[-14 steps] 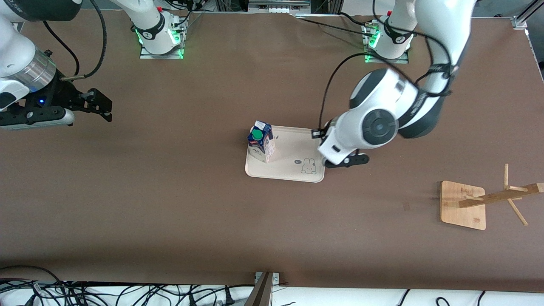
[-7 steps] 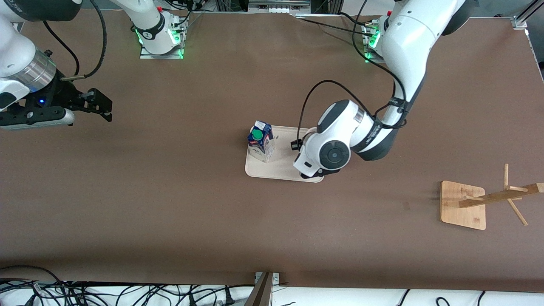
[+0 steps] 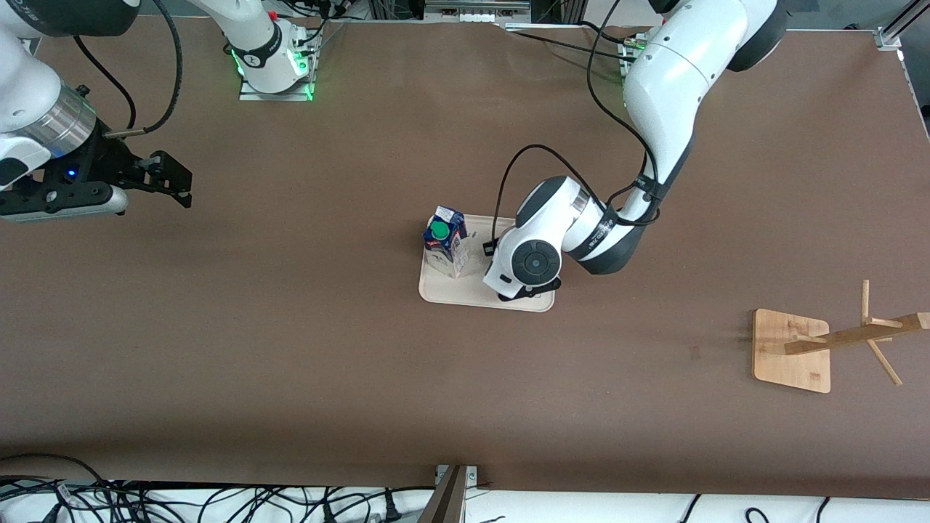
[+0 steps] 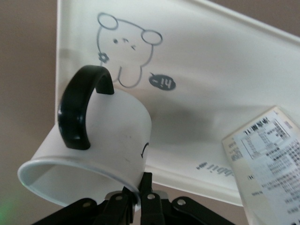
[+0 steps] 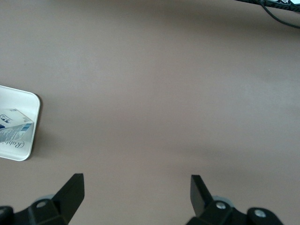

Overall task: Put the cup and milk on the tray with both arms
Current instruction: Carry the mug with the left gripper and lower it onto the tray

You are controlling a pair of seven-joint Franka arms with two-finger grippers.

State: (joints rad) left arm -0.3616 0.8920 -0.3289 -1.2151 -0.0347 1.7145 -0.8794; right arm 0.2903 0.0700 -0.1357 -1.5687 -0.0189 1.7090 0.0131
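Note:
The white cup with its black handle is tilted over the rabbit-drawing end of the cream tray. My left gripper is shut on the cup's rim, one finger inside and one outside. In the front view the left wrist hides the cup and covers the tray at the left arm's end. The milk carton stands on the tray at the right arm's end and also shows in the left wrist view. My right gripper is open and empty, waiting over bare table at the right arm's end.
A wooden rack with a square base lies toward the left arm's end, nearer the front camera. Cables run along the table's front edge. The right wrist view shows the tray's corner with the carton on it.
My left arm has moved the cup from beside the tray to over its rabbit end, closer to the milk carton. The right arm has not moved.

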